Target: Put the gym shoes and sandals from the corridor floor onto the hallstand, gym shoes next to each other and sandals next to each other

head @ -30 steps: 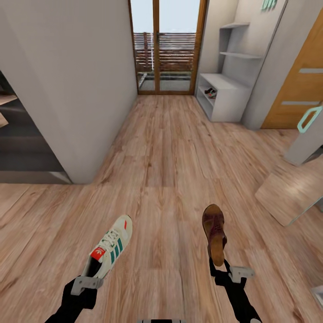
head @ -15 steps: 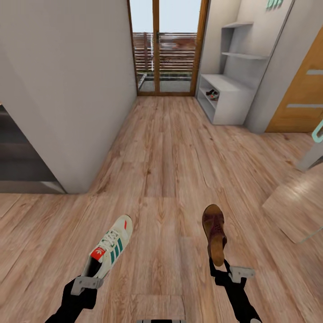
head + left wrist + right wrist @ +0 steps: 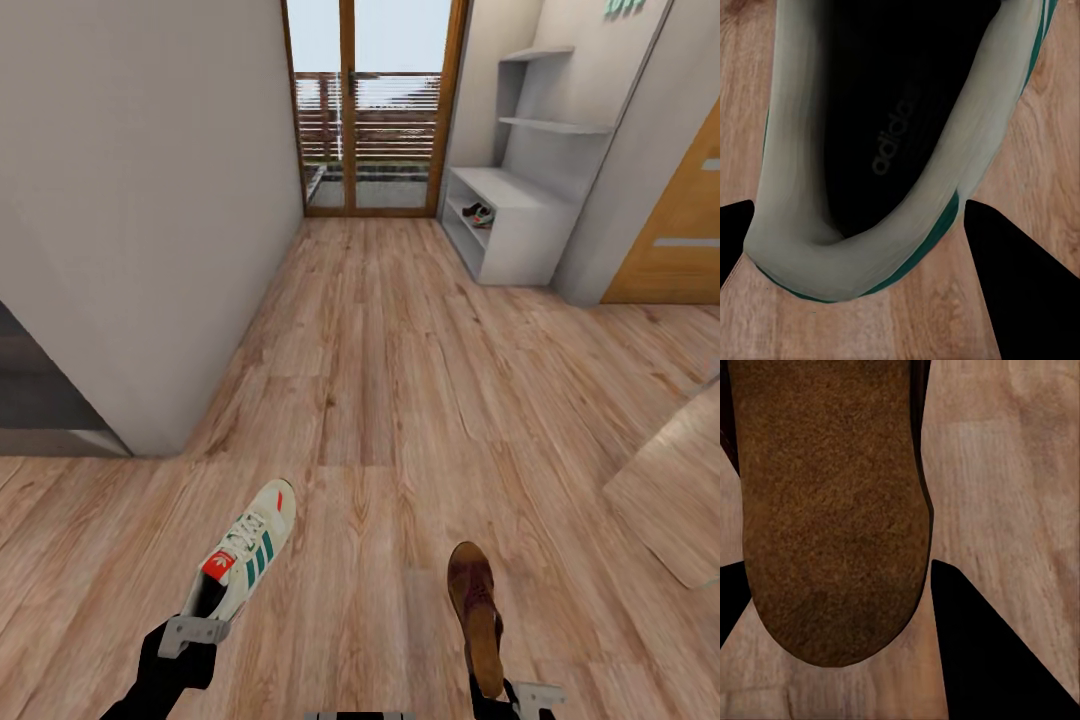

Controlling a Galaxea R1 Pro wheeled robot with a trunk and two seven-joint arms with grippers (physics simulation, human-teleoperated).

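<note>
One cream gym shoe (image 3: 243,555) with green stripes and a red tongue label hangs above the corridor floor (image 3: 380,380), my left gripper (image 3: 196,622) shut on its heel. In the left wrist view its dark opening (image 3: 870,142) lies between the black fingers (image 3: 1020,292). A brown sandal (image 3: 474,608) points forward, my right gripper (image 3: 497,692) shut on its heel end; its suede footbed (image 3: 832,525) fills the right wrist view. The pale hallstand (image 3: 520,195) stands far ahead on the right. Two small shoes (image 3: 480,213), one dark and one pale with red, lie on its low shelf.
A grey wall (image 3: 150,200) runs along the left and ends at a corner (image 3: 125,440). Wood-framed glass doors (image 3: 365,100) close the corridor's far end. An orange door (image 3: 680,230) and a low wood-coloured panel (image 3: 670,490) are at the right.
The camera has advanced down the corridor, so the wall, the doors and the hallstand look nearer. My right gripper with the sandal has dropped toward the picture's lower edge. The left one holds its place.
</note>
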